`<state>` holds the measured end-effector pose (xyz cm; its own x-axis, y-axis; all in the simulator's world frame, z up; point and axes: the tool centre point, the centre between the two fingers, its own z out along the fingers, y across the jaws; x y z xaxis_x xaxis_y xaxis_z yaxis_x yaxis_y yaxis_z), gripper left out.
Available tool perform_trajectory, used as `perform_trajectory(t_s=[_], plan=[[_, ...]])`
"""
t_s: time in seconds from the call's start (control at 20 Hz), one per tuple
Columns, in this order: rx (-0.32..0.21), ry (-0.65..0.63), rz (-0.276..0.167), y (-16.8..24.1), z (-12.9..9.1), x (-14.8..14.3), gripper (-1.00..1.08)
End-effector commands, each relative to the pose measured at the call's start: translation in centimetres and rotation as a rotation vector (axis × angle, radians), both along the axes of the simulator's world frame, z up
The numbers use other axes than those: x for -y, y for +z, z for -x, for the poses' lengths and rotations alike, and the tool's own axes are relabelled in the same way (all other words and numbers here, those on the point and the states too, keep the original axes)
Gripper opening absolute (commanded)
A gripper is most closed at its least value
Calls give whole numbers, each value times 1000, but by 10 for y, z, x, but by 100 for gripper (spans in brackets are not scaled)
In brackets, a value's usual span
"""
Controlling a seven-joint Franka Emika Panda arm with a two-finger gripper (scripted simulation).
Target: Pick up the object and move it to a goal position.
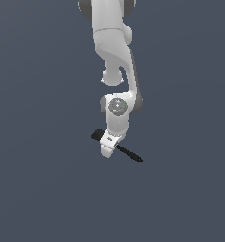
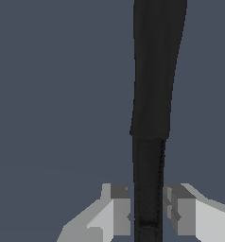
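in the exterior view, the black spatula (image 1: 128, 152) is being seen lying slantwise on the plain grey floor (image 1: 38, 179) right under the arm's claw (image 1: 106, 152), its head poking out toward that view's left and its thin handle toward that view's right. in the wrist view, the spatula (image 2: 150, 179) is being straddled by the two fingers (image 2: 119, 208), which are being kept slightly apart with slim gaps showing on both sides, so nothing is being squeezed yet. it is being judged light, stiff and rather slippery, best pinched across the narrow stem near the head; no containers are being shown.
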<state>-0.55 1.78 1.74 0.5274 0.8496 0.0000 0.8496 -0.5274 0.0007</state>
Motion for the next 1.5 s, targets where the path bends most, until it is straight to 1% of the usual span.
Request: perform_trajectory(t_s=[0.0,0.4,0.7,1.0,1.45], plan=[[-1,1,0,-1,0,0,-100],[0,0,0,4,0,-2,-100],[0,1,1,28,3,-13,-100],[0,1,1,73,7,-35,-100],[-1,3,1,169,15,-81,-100]])
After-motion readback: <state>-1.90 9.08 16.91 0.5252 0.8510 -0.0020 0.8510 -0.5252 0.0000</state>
